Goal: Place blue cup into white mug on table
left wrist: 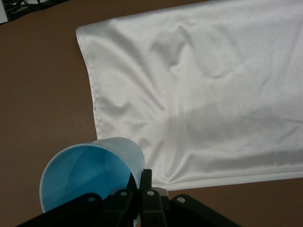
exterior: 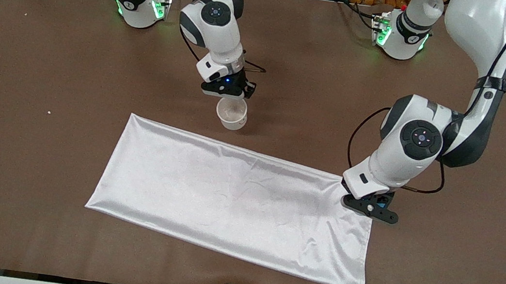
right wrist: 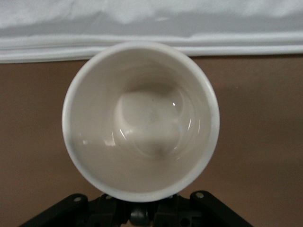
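Desk [exterior: 48,61] fills the frame; white cloth [exterior: 235,203] spread across lower centre. Mug [exterior: 232,113] upright above desk, upper centre, just above the cloth's top edge; right hand [exterior: 228,91] sits at the mug's rim, looks clamped on it, interior empty. Cup [left wrist: 90,172] is pinched by its rim in the left hand [exterior: 371,207], high above the cloth's corner, centre-right of frame. Step in hand: carry both the cup and the mug. Already clear of the cloth: level the cup, centre over the mouth, lower straight; fit looks snug, so right hand should steady the mug.
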